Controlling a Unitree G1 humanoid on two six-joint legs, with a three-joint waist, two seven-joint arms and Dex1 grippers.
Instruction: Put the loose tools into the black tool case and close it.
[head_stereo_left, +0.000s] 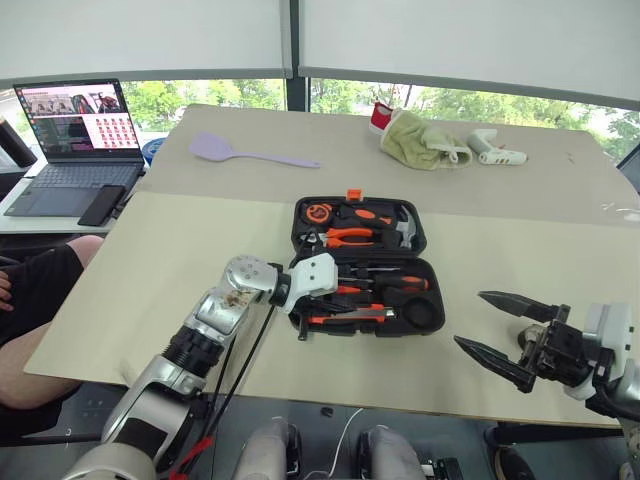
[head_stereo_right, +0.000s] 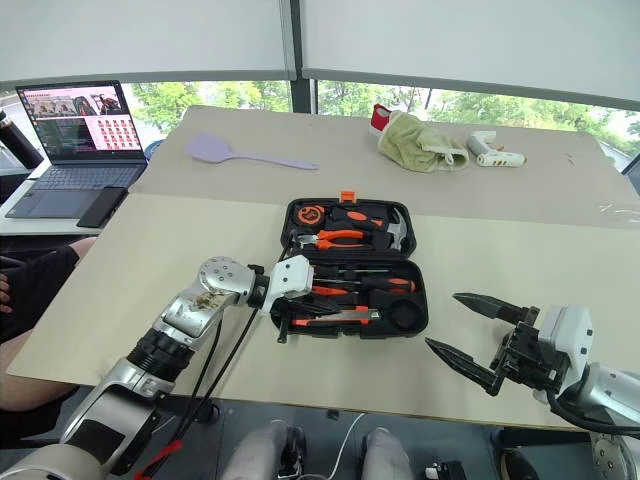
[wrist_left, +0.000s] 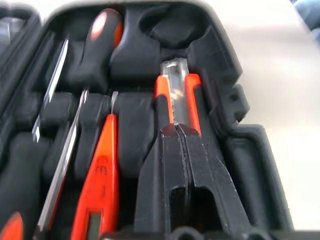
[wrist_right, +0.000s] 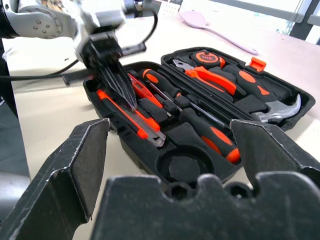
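The black tool case lies open in the middle of the table. Its near half holds two screwdrivers, an orange tester pen and the orange-black utility knife in their recesses. My left gripper is shut with nothing between its fingers. It slants down into that near half, tips right over the utility knife; I cannot tell whether they touch it. My right gripper hangs open at the table's front right, apart from the case. The round recess at the near right corner looks black; the tape roll I cannot make out.
The case's lid half holds pliers, a hammer and a tape measure. A lilac spatula lies at the back left. A cloth and a white glue gun lie at the back right. A laptop and a person's leg are at left.
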